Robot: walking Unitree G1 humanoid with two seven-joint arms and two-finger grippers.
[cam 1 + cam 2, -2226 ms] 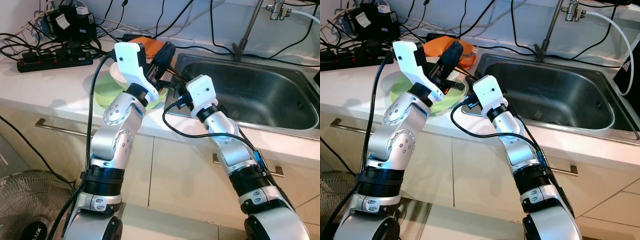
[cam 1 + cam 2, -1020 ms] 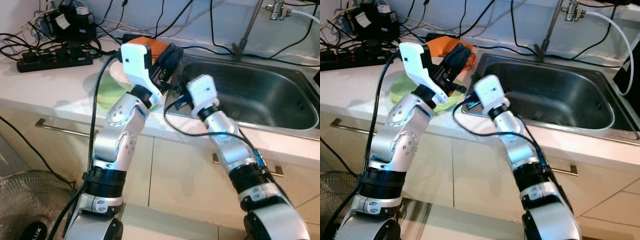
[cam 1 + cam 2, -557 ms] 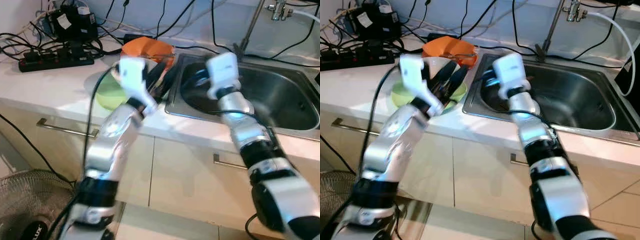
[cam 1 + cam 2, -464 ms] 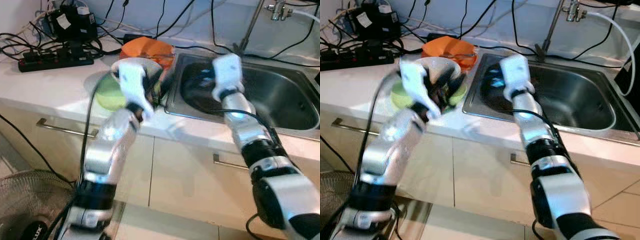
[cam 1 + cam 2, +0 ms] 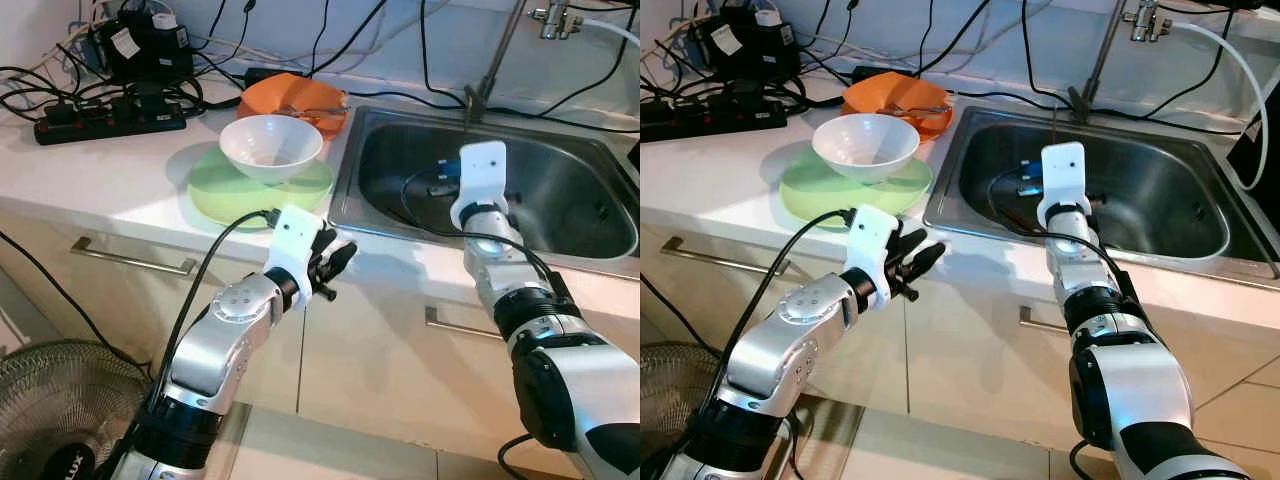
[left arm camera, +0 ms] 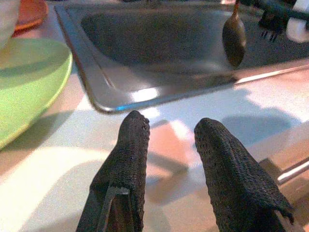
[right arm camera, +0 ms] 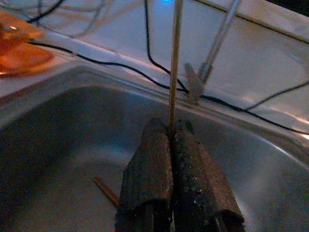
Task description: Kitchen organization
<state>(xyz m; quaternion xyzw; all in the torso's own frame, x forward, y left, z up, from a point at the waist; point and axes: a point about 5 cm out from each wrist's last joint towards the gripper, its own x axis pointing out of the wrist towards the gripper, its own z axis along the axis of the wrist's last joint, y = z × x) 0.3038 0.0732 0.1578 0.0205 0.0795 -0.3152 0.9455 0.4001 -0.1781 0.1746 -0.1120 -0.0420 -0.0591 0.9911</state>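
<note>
A home kitchen. A steel sink [image 5: 560, 190] with a tap [image 5: 552, 18] is set in a white worktop [image 5: 110, 170] above cupboard fronts with handles [image 5: 130, 256]. A bowl [image 5: 271, 147] sits on a green plate [image 5: 220, 190] beside it.

Cut off at the top edge of the right wrist view: the thin stick [image 7: 174, 58] pinched between the right gripper's [image 7: 173, 140] fingers, upper end unseen. Hidden behind the right wrist housing in the eye views: those fingers. Partly cut by the frame edge: green plate [image 6: 24, 82] and orange plate [image 6: 30, 13] in the left wrist view. Unclear what the small brown piece [image 7: 108, 192] on the sink [image 5: 560, 190] floor is. Fan [image 5: 50, 420] cropped at the near left corner.
</note>
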